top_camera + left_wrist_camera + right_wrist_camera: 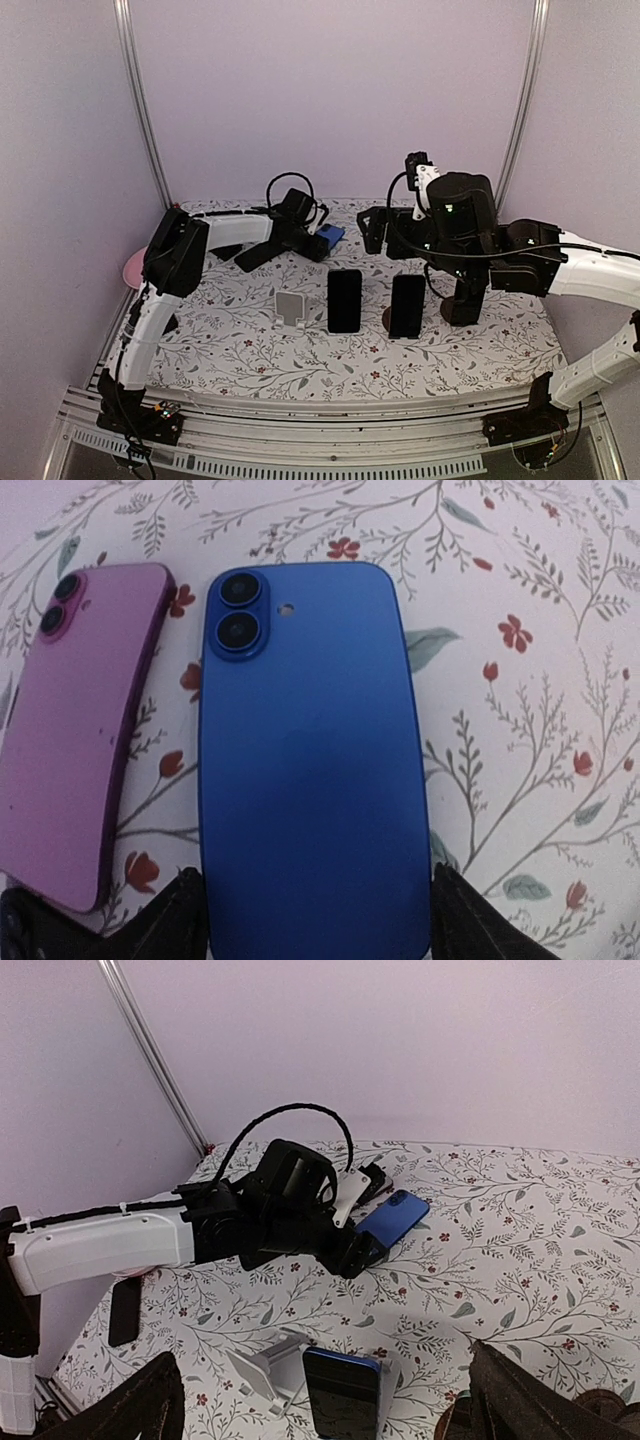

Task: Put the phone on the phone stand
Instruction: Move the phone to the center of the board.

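A blue phone (310,780) lies flat, back up, on the flowered table (250,350) at the back middle (332,236) (395,1215). My left gripper (320,920) (318,243) straddles its near end, one finger against each long edge, shut on it. An empty white phone stand (290,306) (265,1370) sits in the middle of the table. My right gripper (325,1375) (372,228) hangs wide open above the table to the right of the blue phone, holding nothing.
A pink phone (80,730) lies right beside the blue one, on its left. A dark-screened phone (344,300) (340,1395) leans upright just right of the white stand. Another phone (407,305) stands further right. A pink disc (133,268) sits at the table's left edge.
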Controlling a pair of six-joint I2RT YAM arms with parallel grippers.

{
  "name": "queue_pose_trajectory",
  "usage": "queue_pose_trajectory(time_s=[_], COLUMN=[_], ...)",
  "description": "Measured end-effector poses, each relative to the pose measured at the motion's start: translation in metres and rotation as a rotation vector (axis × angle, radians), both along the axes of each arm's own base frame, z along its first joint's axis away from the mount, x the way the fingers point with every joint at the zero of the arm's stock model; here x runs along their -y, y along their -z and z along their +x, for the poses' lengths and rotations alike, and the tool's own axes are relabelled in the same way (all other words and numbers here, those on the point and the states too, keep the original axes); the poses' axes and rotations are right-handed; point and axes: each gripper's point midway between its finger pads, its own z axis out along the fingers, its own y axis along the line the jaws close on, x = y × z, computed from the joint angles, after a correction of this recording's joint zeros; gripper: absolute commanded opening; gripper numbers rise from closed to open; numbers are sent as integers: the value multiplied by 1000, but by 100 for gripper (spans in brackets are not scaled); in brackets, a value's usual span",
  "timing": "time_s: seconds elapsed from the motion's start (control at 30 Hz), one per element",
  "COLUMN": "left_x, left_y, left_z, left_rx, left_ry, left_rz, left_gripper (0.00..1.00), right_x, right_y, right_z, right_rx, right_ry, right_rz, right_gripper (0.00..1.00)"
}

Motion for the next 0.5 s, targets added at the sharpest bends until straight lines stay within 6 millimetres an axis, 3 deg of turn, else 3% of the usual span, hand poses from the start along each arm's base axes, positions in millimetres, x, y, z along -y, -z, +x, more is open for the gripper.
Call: queue_pose_trajectory(time_s=[0.13,0.27,0.5], left_x=[-20,-49,-75], left_y=[-7,4,4], left_z=[-20,-54,-85], left_rx=[-18,-69,-81], left_ry=[-21,-45,-74], left_rz=[12,44,34], left_gripper=[56,55,60], right_x=[1,4,8], right_y=[-3,-1,8], right_z=[-1,-4,-8], right_rx=[0,-8,-32], right_ry=[1,-3,-13], right_rz=[14,24,33], right_gripper=[99,99,99])
